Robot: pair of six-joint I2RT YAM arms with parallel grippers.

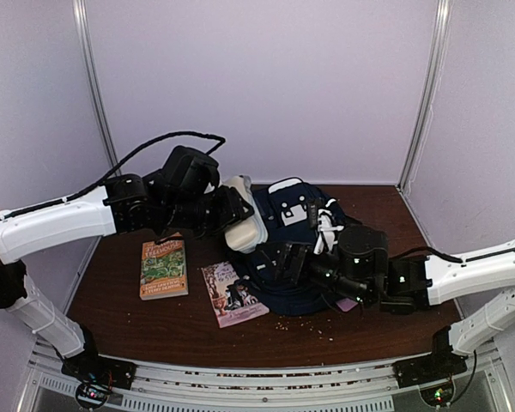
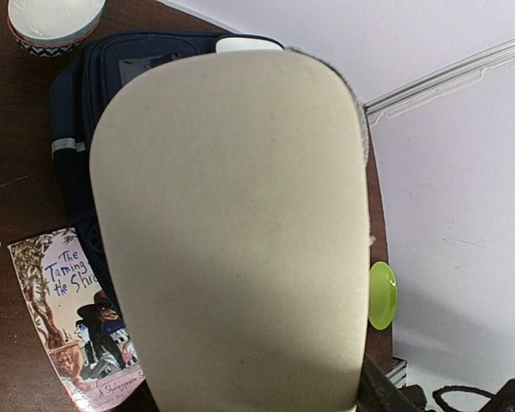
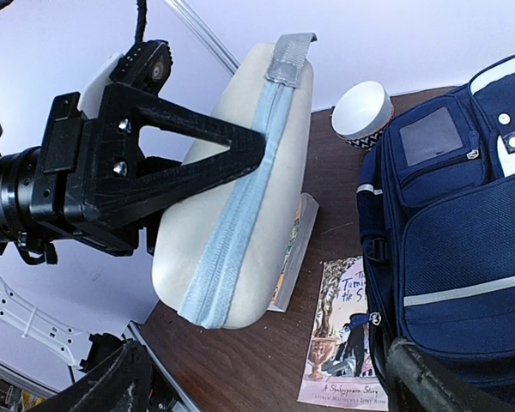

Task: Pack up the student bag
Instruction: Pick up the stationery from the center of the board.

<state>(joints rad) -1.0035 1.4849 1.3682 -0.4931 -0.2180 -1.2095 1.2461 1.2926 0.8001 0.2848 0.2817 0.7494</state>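
The student bag [image 1: 296, 215] lies on the table, navy with white patches, also seen in the right wrist view [image 3: 463, 215]. My left gripper [image 1: 230, 216] is shut on a cream pouch [image 1: 245, 226] with a light-blue zipper [image 3: 232, 223], holding it in the air just left of the bag. The pouch [image 2: 232, 232] fills the left wrist view and hides my left jaws there. My right gripper [image 1: 281, 257] hovers at the bag's near edge, open, with nothing between its fingers [image 3: 425, 382].
A green book [image 1: 164, 268] and a pink paperback [image 1: 233, 293] lie on the table left of the bag. A white bowl [image 3: 363, 112] stands left of the bag, at the back. A green disc [image 2: 382, 294] sits at the table's right edge. Crumbs dot the front of the table.
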